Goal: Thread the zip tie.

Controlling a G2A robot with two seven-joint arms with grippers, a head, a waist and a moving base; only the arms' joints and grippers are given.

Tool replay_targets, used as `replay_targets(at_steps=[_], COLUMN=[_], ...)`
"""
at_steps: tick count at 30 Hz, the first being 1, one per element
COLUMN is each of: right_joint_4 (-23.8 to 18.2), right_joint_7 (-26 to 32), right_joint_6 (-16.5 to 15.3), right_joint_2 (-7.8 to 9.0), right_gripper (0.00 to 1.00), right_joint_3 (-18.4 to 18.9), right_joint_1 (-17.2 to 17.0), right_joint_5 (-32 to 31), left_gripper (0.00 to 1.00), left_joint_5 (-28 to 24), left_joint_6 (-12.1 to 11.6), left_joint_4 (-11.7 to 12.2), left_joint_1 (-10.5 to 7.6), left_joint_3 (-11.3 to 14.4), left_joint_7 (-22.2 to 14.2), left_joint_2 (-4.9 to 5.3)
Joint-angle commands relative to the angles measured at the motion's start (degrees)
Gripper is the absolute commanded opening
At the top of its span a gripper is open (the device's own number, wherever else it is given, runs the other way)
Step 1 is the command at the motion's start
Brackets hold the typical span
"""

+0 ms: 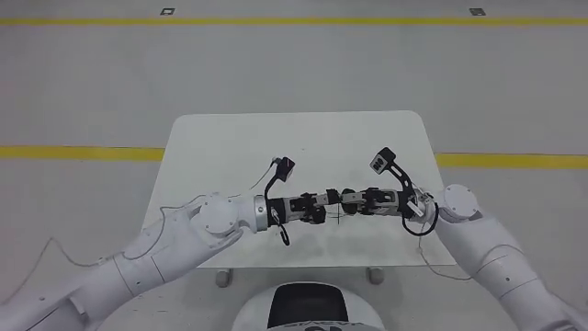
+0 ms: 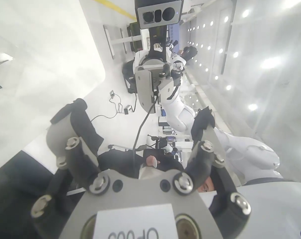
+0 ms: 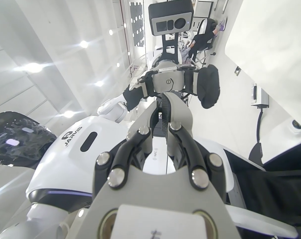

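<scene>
Over the desk (image 1: 230, 147), just robot-side of its middle: right gripper (image 3: 165, 99), fingers pinching the zip tie (image 3: 164, 116). The tie's long axis points straight at the left gripper (image 2: 140, 111), close opposite, fingers spread wide and holding nothing. Judged: left arm receives the tip. Wrist label (image 2: 135, 222): print not transcribed.

From above, the zip tie (image 1: 338, 210) is only a thin dark line between the left gripper (image 1: 323, 210) and the right gripper (image 1: 349, 205), too small to tell head from tail. In the right wrist view, the right gripper's fingers (image 3: 185, 115) flank the zip tie and hide only part of it. Beyond the zip tie, the tabletop (image 3: 272, 26) is cut off by the picture's edge.
</scene>
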Motion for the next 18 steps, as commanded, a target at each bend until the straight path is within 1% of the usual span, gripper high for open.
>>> replay_targets(at_steps=[1, 2, 4, 5, 10, 13, 18], right_joint_4=[-0.5, -0.6, -0.7, -0.8, -0.8, -1.8, -3.0], right_joint_7=[-0.3, -0.3, -0.3, -0.3, -0.3, -1.8, -1.7], right_joint_6=[0.1, 0.1, 0.2, 0.2, 0.2, 0.3, 0.3], right_joint_2=[0.00, -0.01, -0.04, -0.08, -0.08, -0.17, -0.14], right_gripper=[0.00, 0.00, 0.00, 0.00, 0.00, 0.00, 0.00], right_joint_3=[0.3, 0.4, 0.6, 0.7, 0.7, 0.7, 1.4], right_joint_1=[-0.4, -0.5, -0.7, -0.8, -0.8, -1.3, -2.2], right_joint_5=[-0.2, -0.2, -0.1, 0.0, 0.0, -0.4, -1.0], left_gripper=[1.00, 1.00, 1.00, 1.00, 1.00, 1.00, 1.00], left_joint_5=[-2.2, -3.0, -4.4, -4.2, -4.2, -3.5, -3.4], left_joint_6=[0.4, 0.6, 0.3, 0.3, 0.3, 1.1, 1.7], left_joint_4=[0.2, 0.4, 0.8, 1.1, 1.1, 0.8, 0.7], left_joint_1=[0.42, 0.47, 0.65, 0.56, 0.56, 1.10, 1.72], left_joint_3=[-0.4, -0.6, -1.0, -1.1, -1.1, -1.3, -2.1], left_joint_7=[-0.7, -1.3, -2.5, -2.7, -2.7, -1.6, -1.6], left_joint_2=[-0.23, -0.32, -0.54, -0.59, -0.59, -0.82, -1.20])
